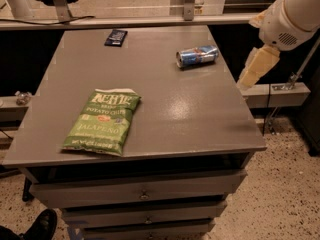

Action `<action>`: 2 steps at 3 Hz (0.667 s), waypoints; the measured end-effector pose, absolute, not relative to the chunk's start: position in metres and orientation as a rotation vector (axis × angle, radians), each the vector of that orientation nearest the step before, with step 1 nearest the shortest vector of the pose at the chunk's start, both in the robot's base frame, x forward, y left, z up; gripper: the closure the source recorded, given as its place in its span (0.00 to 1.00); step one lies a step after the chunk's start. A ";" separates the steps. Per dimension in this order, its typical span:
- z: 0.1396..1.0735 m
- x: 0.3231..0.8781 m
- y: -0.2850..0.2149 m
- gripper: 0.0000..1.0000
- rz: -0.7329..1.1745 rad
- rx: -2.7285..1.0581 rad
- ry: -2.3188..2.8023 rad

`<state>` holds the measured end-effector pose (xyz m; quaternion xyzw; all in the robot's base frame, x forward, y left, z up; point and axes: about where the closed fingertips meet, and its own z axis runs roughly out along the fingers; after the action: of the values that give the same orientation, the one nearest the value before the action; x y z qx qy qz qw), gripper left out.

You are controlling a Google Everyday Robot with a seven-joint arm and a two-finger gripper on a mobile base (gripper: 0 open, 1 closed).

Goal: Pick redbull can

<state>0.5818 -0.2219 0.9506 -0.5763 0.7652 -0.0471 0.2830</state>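
The slim blue-and-silver metal redbull can (pixel 197 56) lay on its side at one o'clock on the grey table (pixel 165 109). The cream gripper (pixel 256 68) hung beyond the table edge at the can's three o'clock, wide open.

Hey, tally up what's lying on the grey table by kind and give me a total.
Drink cans: 1, the redbull can, on its side.
Chip bags: 1, the green chip bag.
Flat packets: 1, the dark-blue packet.
Total: 3 on the table.
The gripper hangs beyond the table's right edge, apart from the can.
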 end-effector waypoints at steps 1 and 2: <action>0.933 0.641 -0.203 0.00 -0.033 -1.533 2.005; 0.916 0.688 -0.182 0.00 0.032 -1.533 1.980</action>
<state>0.6878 -0.1823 0.9157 -0.5815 0.7507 0.0121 0.3133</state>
